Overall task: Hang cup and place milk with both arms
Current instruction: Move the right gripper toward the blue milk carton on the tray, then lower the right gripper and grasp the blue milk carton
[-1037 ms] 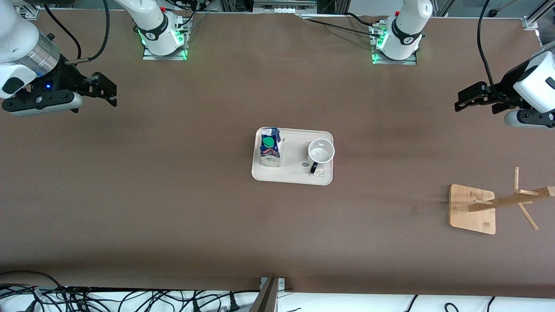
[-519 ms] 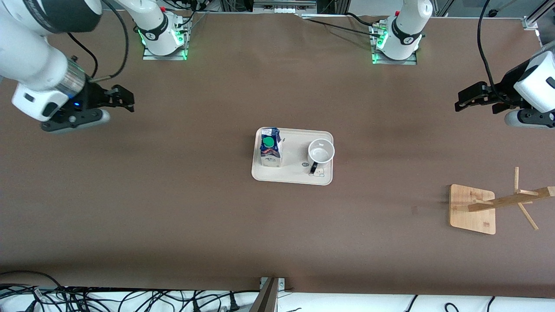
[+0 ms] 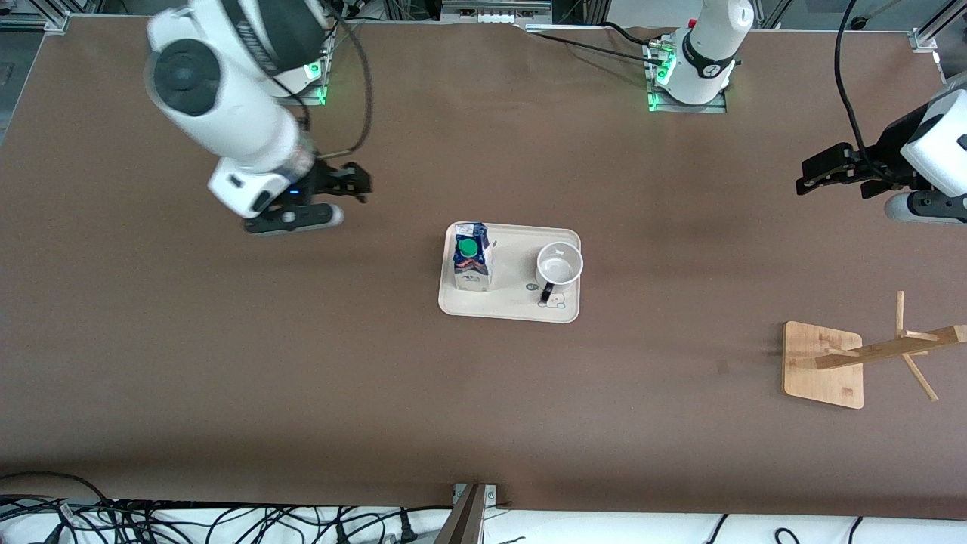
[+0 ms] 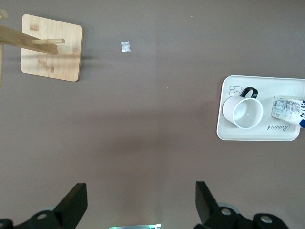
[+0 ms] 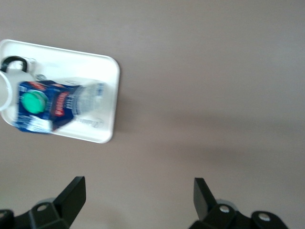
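Observation:
The milk (image 3: 471,261), a blue and white carton with a green cap, stands on a cream tray (image 3: 510,308) at the table's middle. The white cup (image 3: 560,264) sits upright beside it on the same tray, its black handle turned toward the front camera. My right gripper (image 3: 361,186) hangs open over bare table between the right arm's end and the tray. The right wrist view shows the right gripper (image 5: 139,195) empty, with the milk (image 5: 52,105) ahead. My left gripper (image 3: 803,177) waits open over the left arm's end. The left gripper (image 4: 141,202) holds nothing, and the cup (image 4: 247,112) lies apart from it.
A wooden cup rack (image 3: 823,364) with a slanted post and pegs stands toward the left arm's end, nearer to the front camera than the tray. The same rack (image 4: 52,47) shows in the left wrist view. Cables lie along the table's edge nearest the front camera.
My right arm has swung from the right arm's end of the table toward the tray, gripper still open. The left arm has hardly moved.

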Controlling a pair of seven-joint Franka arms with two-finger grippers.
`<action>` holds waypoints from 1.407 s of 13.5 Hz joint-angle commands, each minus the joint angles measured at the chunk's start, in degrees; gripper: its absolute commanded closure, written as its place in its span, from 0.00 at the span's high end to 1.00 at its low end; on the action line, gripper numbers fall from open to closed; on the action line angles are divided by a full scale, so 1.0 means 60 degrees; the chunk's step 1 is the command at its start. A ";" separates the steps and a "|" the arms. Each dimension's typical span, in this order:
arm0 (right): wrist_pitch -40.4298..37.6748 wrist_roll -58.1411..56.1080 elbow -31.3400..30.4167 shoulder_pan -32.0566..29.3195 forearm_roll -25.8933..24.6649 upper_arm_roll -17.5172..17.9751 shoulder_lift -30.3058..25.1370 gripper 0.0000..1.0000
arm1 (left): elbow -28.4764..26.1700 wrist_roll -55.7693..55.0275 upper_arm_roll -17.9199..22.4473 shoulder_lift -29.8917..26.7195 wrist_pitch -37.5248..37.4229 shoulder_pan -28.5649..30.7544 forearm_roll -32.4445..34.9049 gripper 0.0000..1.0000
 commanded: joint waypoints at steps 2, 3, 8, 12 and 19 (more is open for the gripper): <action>0.0995 0.2722 0.1383 0.1507 -0.0023 -0.0096 0.1864 1.00 | 0.0177 -0.0058 0.0007 0.0046 -0.0060 -0.0011 0.0085 1.00; 0.1098 0.3091 0.1764 0.1801 -0.0082 -0.0110 0.2319 1.00 | 0.0192 -0.0058 0.0007 0.0046 -0.0060 0.0004 0.0071 1.00; 0.2079 0.3680 0.2266 0.2053 -0.0273 -0.0125 0.3304 1.00 | 0.0177 -0.0116 -0.0008 0.0060 -0.0045 -0.0011 0.0071 1.00; 0.2593 0.3943 0.2252 0.2272 -0.0652 -0.0140 0.3773 1.00 | 0.0192 -0.0116 -0.0008 0.0046 0.0013 -0.0011 0.0042 1.00; 0.2594 0.3580 0.2252 0.2273 -0.0712 -0.0154 0.3745 0.19 | 0.0177 -0.0131 -0.0110 0.0075 0.0028 -0.0025 0.0056 1.00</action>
